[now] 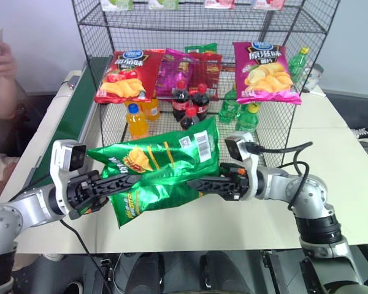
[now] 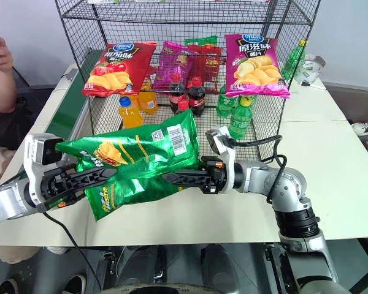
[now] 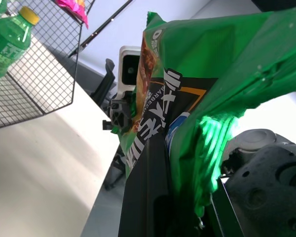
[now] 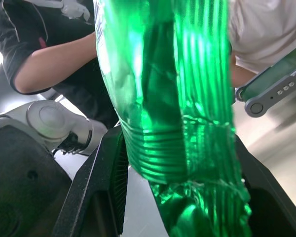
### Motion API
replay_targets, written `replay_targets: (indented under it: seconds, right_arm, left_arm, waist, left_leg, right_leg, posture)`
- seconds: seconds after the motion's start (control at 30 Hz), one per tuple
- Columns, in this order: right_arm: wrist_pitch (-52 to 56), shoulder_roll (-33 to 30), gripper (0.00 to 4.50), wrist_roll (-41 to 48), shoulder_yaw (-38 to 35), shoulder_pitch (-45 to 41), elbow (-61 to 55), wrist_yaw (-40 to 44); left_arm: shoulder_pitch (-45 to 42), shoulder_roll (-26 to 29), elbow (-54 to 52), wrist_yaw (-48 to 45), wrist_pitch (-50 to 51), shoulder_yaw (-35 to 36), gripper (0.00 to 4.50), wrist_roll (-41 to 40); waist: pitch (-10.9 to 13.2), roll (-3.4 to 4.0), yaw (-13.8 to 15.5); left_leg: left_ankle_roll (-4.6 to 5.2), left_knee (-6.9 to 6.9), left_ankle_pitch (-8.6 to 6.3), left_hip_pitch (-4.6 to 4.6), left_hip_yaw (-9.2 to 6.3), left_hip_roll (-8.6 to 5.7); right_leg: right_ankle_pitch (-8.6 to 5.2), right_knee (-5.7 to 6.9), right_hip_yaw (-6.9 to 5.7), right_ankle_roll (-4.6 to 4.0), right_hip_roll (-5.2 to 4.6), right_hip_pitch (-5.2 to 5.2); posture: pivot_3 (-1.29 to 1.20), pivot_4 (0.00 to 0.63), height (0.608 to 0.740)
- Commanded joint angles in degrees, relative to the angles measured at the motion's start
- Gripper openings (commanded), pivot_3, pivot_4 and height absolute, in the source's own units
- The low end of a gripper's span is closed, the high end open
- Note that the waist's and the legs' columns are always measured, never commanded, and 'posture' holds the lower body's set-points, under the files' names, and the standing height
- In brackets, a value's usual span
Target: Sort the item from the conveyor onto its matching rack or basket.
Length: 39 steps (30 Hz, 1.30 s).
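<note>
The item, a glossy green chip bag (image 1: pixel 159 159), hangs above the white table in front of the rack (image 1: pixel 110 27). My left gripper (image 1: pixel 134 179) comes in from the left and is shut on the bag's lower left part. My right gripper (image 1: pixel 194 184) reaches in from the right, and its fingers (image 4: pixel 106 177) are closing around the bag's crimped end (image 4: pixel 172 98). In the left wrist view the bag (image 3: pixel 207 74) mostly covers one of my left fingers. The conveyor (image 1: pixel 73 107), a dark-green belt, runs along the table's left side.
On the rack's shelf lie a red chip bag (image 1: pixel 126 76) and a magenta one (image 1: pixel 265 72), with orange (image 1: pixel 137 120), cola (image 1: pixel 190 101) and green bottles (image 1: pixel 245 116) below. A person (image 1: pixel 0 67) holding a phone sits at the far left beyond the conveyor.
</note>
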Motion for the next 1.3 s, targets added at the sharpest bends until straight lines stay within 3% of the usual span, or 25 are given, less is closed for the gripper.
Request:
replay_targets:
  seconds: [0.03, 0.1, 0.23, 0.33, 0.47, 0.53, 0.57, 0.7, 0.87, 1.03, 1.3]
  right_arm:
    - [-0.1, 0.3, 0.93, 1.2, -0.9, -0.5, -1.3, 0.3]
    - [-0.3, 0.2, 0.02, 0.8, -0.8, -0.4, -1.5, 0.4]
    - [-1.2, -0.1, 0.02, -0.1, -0.8, -0.1, -1.8, 0.7]
    - [-2.8, -0.6, 0.00, -2.0, -0.9, -0.1, -2.7, 0.7]
    - [-13.3, -3.7, 0.00, -13.9, 1.8, 1.1, -7.5, 2.0]
    - [-15.5, -4.4, 0.00, -15.6, 2.2, 1.6, -9.1, 2.3]
    - [-27.4, -6.2, 0.00, -26.2, 5.2, 2.2, -10.7, 3.8]
    - [-64.9, -10.9, 0.00, -55.3, 11.2, 2.5, -10.8, 5.0]
    - [-95.6, -12.3, 0.00, -74.8, 8.1, 0.0, 0.1, -5.2]
    - [-107.2, -10.9, 0.00, -89.3, 2.7, -0.7, 3.5, -20.6]
    - [-108.0, -8.3, 0.00, -105.8, -2.7, 1.0, -0.3, -37.4]
  left_arm:
    - [-0.4, -0.4, -1.2, -0.2, -1.0, 1.0, 0.00, 0.8]
    - [-0.4, -0.6, -1.1, 0.1, -1.3, 1.2, 0.00, 1.2]
    - [-0.6, -1.1, -0.5, 2.0, -2.4, 1.9, 0.00, 2.5]
    - [0.0, -0.7, 0.1, 1.8, -3.1, 2.9, 0.91, 4.4]
    - [1.8, 0.4, 1.5, 1.3, -2.8, 6.3, 2.84, 4.5]
    - [2.7, 0.4, 1.5, 1.0, -3.6, 7.5, 3.87, 5.9]
    - [3.6, 0.1, 1.5, 0.8, -5.7, 8.7, 4.27, 8.3]
    - [3.7, -1.8, 2.5, 3.0, -10.5, 12.4, 4.27, 11.5]
    - [3.1, -2.5, 3.0, 3.7, -11.7, 11.8, 4.27, 14.0]
    - [2.6, -3.6, 2.4, 2.9, -14.8, 10.1, 4.27, 19.3]
    - [1.8, -6.2, -0.6, 2.6, -23.8, 6.2, 4.27, 30.5]
  waist:
    - [0.0, 0.00, 0.0]
    - [0.0, 0.00, 0.0]
    - [0.0, 0.00, 0.0]
    - [0.0, 0.00, 0.0]
    - [0.0, 0.00, 0.0]
    - [0.0, 0.00, 0.0]
    - [0.0, 0.01, 0.0]
    - [0.0, 0.00, 0.1]
    - [0.0, -0.02, 0.1]
    - [0.0, -0.01, 0.2]
    - [0.0, -0.02, 0.1]
  left_leg:
    - [0.00, 0.00, 0.00, -0.02, 0.00, 0.00]
    - [0.00, -0.01, 0.00, -0.03, 0.00, 0.00]
    - [0.00, -0.03, 0.00, -0.03, 0.00, 0.00]
    - [0.00, -0.04, 0.00, -0.04, 0.00, 0.00]
    - [0.00, -0.09, 0.00, -0.06, 0.00, 0.00]
    - [0.00, -0.19, 0.00, -0.06, 0.00, 0.00]
    - [0.00, -0.24, 0.00, -0.06, 0.00, -0.01]
    - [0.00, -0.36, 0.00, -0.08, 0.02, -0.04]
    - [-0.02, -0.28, 0.01, -0.04, 0.03, -0.06]
    - [-0.25, -0.21, 0.14, -0.03, 0.03, -0.05]
    - [-0.50, -0.21, 0.28, -0.03, 0.04, -0.04]
  right_leg:
    - [0.00, -0.02, 0.00, 0.00, 0.00, -0.01]
    - [0.00, -0.05, 0.00, 0.00, -0.01, -0.01]
    - [0.00, -0.08, -0.01, 0.00, -0.03, -0.01]
    - [0.00, -0.10, -0.01, 0.00, -0.03, -0.01]
    - [0.00, -0.20, -0.02, 0.00, -0.04, -0.03]
    - [0.01, -0.31, -0.02, 0.00, -0.04, -0.02]
    - [0.01, -0.36, -0.02, 0.00, -0.04, -0.03]
    - [0.01, -0.55, -0.04, 0.02, -0.03, -0.03]
    - [0.04, -0.57, -0.07, 0.06, -0.02, 0.08]
    - [0.04, -0.55, -0.07, 0.07, -0.03, 0.11]
    - [0.04, -0.52, -0.05, 0.07, 0.00, 0.12]
  posture:
    - [0.00, 0.150, 0.739]
    - [0.00, 0.150, 0.739]
    - [0.00, 0.150, 0.739]
    - [0.00, 0.150, 0.739]
    - [0.00, 0.150, 0.739]
    - [0.00, 0.150, 0.739]
    - [0.00, 0.150, 0.739]
    - [0.00, 0.150, 0.739]
    - [0.00, 0.150, 0.739]
    - [0.00, 0.150, 0.739]
    - [0.00, 0.150, 0.739]
